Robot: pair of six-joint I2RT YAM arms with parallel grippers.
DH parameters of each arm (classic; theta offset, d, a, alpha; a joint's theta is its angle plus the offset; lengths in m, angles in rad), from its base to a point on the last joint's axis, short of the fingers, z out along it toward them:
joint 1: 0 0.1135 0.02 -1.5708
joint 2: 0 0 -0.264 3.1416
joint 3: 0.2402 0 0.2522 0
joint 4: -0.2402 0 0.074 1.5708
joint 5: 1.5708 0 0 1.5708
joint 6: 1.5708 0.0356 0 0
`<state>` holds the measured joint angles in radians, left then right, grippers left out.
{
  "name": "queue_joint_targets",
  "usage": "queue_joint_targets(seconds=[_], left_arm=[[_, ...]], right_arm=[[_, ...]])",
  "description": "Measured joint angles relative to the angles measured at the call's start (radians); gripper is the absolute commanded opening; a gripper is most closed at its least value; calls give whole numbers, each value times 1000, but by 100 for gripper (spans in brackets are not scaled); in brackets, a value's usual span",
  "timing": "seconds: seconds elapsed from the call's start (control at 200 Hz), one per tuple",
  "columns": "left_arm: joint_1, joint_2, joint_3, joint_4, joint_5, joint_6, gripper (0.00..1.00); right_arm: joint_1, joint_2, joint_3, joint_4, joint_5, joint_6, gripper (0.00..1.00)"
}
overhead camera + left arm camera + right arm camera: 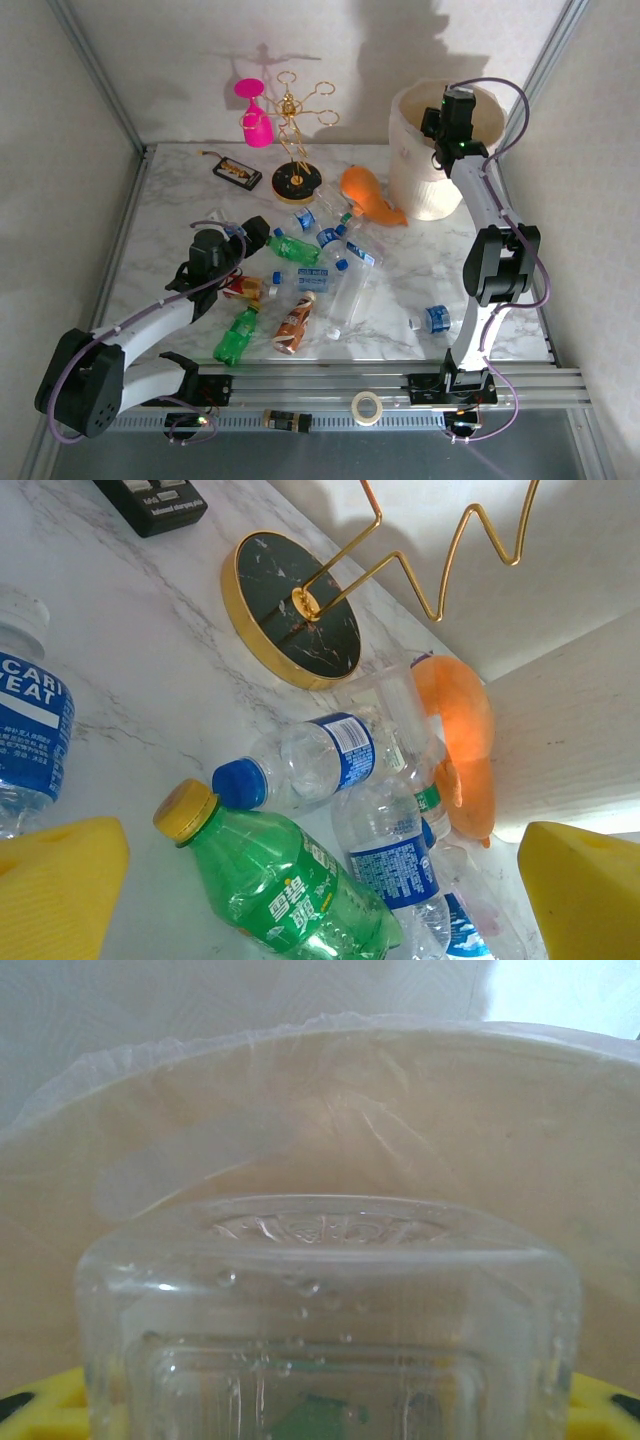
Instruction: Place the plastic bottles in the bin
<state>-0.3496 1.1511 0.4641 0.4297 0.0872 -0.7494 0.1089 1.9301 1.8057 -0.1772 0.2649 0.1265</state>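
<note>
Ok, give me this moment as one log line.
right hand: shut on clear bottle, over bin | left hand: open, above green bottle | stage: release not yet done

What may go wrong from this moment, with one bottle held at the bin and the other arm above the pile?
1. The right gripper holds a clear bottle at the bin. If it lets go too near the wavy rim, the bottle might bounce out.
2. The open left gripper hangs over a green bottle crowded by blue-labelled bottles. Closing may catch two, or roll them toward the orange toy.
</note>
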Motion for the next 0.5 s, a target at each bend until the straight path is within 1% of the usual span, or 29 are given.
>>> queue_joint_targets(seconds=[0.125,0.2,0.325,0.501], left_arm=[[0,8,5,1,1,0,100],[0,11,7,4,4,0,100],[0,11,8,7,8,0,100],[0,27,15,13,19,1,100]], right_arm=[[0,0,0,0,1,9,75],[0,0,1,-4,1,10,81],[0,0,14,-18,3,14,87],[0,-8,33,-27,-2,14,91]])
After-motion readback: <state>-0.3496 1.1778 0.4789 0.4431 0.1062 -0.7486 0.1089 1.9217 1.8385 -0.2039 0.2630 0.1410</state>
